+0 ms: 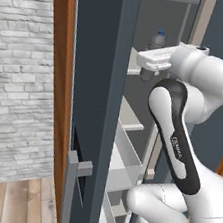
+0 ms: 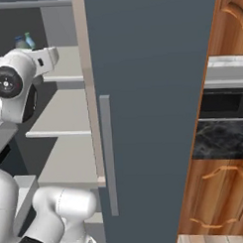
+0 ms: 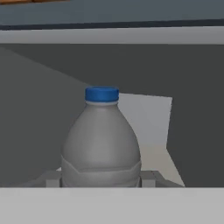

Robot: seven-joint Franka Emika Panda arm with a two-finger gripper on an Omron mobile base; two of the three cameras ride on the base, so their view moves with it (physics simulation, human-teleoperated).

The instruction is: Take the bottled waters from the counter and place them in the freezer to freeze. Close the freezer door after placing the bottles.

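Greyish bottle [image 3: 101,144] upright between pincer [image 3: 101,178] jaws, in front of grey freezer shelf [image 2: 63,113]

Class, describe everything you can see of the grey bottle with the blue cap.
The grey bottle looks like matt, cloudy plastic, with a rounded shoulder narrowing to a short neck and a blue screw cap. A moulded ridge rings its lower body. It is held upright at the freezer's opening, in front of an upper shelf. The gripper sits around its lower body, one finger on each side, apparently gripping it. Its base is hidden.
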